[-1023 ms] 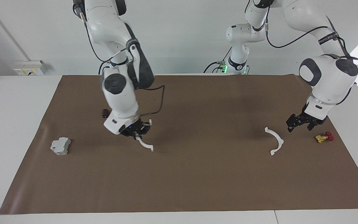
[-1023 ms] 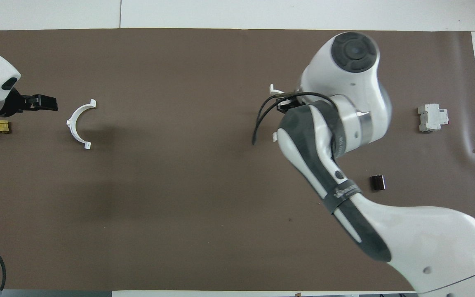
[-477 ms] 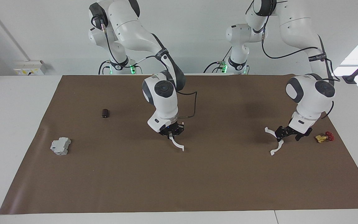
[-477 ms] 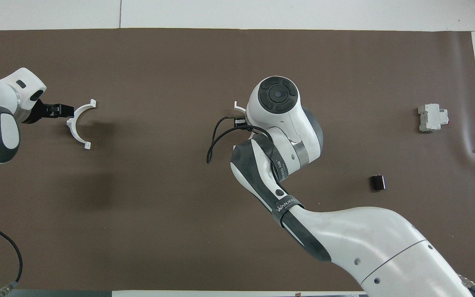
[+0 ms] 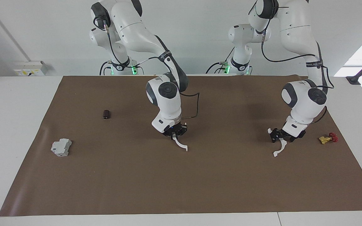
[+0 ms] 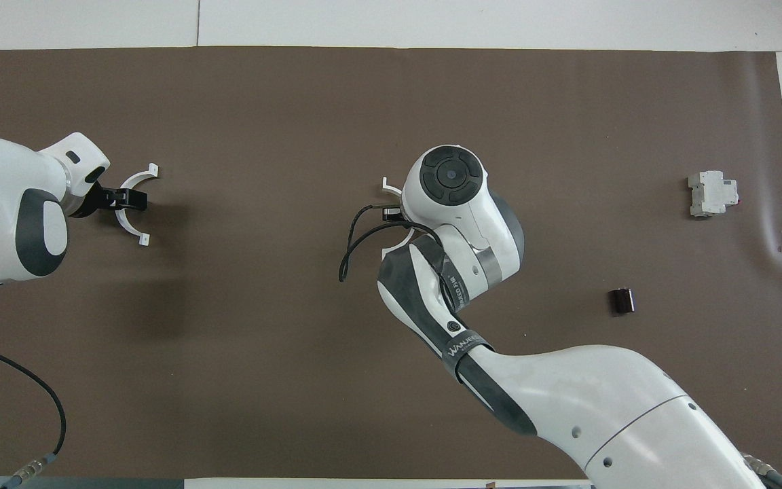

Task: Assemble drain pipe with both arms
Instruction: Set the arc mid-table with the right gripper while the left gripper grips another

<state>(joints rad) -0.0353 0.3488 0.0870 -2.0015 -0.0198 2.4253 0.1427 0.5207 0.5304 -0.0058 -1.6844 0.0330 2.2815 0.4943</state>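
Facing view: the right gripper (image 5: 175, 132) pinches one half-ring (image 5: 180, 144) over the middle of the mat (image 5: 200, 188), carried there from nearer the grey block (image 5: 61, 147). The left gripper (image 5: 282, 135) has closed in on the second half-ring (image 5: 279, 146), which lies beside the yellow-and-red valve (image 5: 326, 138) — whether its fingers are pressed on it I cannot tell.

Overhead view: the left gripper (image 6: 123, 199) now overlaps the second half-ring's (image 6: 134, 204) arc — probably a grasp under way, joining to follow.
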